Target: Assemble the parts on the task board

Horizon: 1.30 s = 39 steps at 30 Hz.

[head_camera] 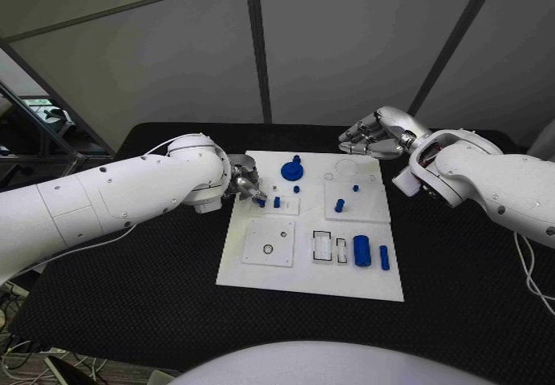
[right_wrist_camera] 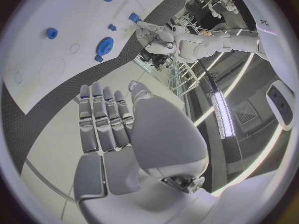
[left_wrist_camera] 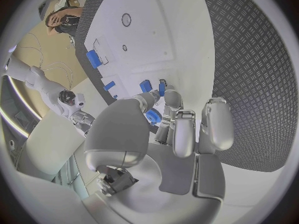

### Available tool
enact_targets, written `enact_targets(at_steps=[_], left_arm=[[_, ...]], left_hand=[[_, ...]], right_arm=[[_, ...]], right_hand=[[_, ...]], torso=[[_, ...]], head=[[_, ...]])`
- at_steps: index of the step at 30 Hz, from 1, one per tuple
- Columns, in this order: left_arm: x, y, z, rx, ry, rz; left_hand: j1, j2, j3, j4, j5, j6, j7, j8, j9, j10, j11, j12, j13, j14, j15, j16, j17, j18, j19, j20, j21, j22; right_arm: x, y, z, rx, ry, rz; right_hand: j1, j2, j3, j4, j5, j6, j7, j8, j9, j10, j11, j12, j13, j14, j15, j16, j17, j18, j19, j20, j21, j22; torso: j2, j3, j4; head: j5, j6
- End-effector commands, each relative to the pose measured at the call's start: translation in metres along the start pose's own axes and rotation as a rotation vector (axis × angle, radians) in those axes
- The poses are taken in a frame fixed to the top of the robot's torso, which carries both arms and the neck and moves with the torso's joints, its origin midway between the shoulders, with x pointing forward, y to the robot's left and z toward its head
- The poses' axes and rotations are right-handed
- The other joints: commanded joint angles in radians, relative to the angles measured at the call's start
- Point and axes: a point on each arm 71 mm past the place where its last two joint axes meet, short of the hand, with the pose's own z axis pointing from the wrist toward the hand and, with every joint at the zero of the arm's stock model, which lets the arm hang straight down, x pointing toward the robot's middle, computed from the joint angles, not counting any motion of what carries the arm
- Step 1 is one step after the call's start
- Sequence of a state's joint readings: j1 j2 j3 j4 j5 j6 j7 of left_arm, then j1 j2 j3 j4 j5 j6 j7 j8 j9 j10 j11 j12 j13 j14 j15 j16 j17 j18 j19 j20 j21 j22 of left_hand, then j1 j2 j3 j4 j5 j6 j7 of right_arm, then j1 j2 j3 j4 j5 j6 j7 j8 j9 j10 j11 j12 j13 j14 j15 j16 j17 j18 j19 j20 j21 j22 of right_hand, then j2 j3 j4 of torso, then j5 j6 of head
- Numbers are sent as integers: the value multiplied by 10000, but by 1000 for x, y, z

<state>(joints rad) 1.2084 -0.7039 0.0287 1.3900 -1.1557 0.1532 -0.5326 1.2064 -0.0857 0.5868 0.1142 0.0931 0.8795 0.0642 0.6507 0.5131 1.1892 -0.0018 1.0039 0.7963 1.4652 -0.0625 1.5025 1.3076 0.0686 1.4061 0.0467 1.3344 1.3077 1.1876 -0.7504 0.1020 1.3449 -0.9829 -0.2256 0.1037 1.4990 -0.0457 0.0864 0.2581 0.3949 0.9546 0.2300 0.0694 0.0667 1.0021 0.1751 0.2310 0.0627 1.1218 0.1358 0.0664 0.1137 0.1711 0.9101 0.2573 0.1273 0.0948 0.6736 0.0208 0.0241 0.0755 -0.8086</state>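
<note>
Board (head_camera: 303, 277) white, small blue parts (head_camera: 362, 250) on it; left hand (head_camera: 243, 183) pinching blue peg (left_wrist_camera: 161, 88); right hand (head_camera: 370, 138) empty, fingers straight.

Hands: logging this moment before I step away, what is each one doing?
Left hand: pinches a small blue part over the task board.
Right hand: open, holding nothing.

From my station, the task board (head_camera: 310, 281) looked like smooth matt white plastic, and the parts (head_camera: 362, 250) on it like blue plastic. The table (left_wrist_camera: 249, 59) wore a black, rough, diamond-patterned mat. Both arms (head_camera: 115, 196) had glossy white shells.
</note>
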Motion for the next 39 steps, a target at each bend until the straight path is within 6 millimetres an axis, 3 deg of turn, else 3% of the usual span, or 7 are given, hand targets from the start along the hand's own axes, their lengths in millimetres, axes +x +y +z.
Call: enact_targets(at_steps=[1,35,39], left_arm=[[3,2,1,-223,221,295],[4,0,6,-236,449,441],[5,0,8,-226,459,442]], left_hand=[[-5,9,1225,-1180,37,52,2,43,9,142,-78,28,-5,823,-46,39,1876,3,44,-8,38,308],[-116,-79,1335,-1213,91,86,-8,90,30,230,-86,77,52,830,-54,55,1894,5,42,-20,19,307],[-621,-59,1150,-877,51,180,-72,163,56,358,-115,157,114,830,-62,52,1891,-1,60,-25,22,336]], right_arm=[[-1,2,0,-151,-100,-31],[0,2,1,-105,-12,-19],[0,2,1,-95,17,-11]], right_hand=[[-32,76,47,-6,36,-15,-4,11,3,-34,-57,58,-2,18,-71,8,-14,135,79,-20,-34,-9],[-38,67,54,1,54,-14,-4,11,2,-34,-56,59,-3,21,-72,7,-19,134,87,-21,-41,-15],[-42,61,58,6,66,-14,-4,10,2,-34,-56,60,-3,23,-72,7,-23,134,92,-22,-45,-18]], torso=[[-8,4,0],[-15,17,-4],[-5,17,-2]], head=[[5,-13],[0,-48],[-4,-56]])
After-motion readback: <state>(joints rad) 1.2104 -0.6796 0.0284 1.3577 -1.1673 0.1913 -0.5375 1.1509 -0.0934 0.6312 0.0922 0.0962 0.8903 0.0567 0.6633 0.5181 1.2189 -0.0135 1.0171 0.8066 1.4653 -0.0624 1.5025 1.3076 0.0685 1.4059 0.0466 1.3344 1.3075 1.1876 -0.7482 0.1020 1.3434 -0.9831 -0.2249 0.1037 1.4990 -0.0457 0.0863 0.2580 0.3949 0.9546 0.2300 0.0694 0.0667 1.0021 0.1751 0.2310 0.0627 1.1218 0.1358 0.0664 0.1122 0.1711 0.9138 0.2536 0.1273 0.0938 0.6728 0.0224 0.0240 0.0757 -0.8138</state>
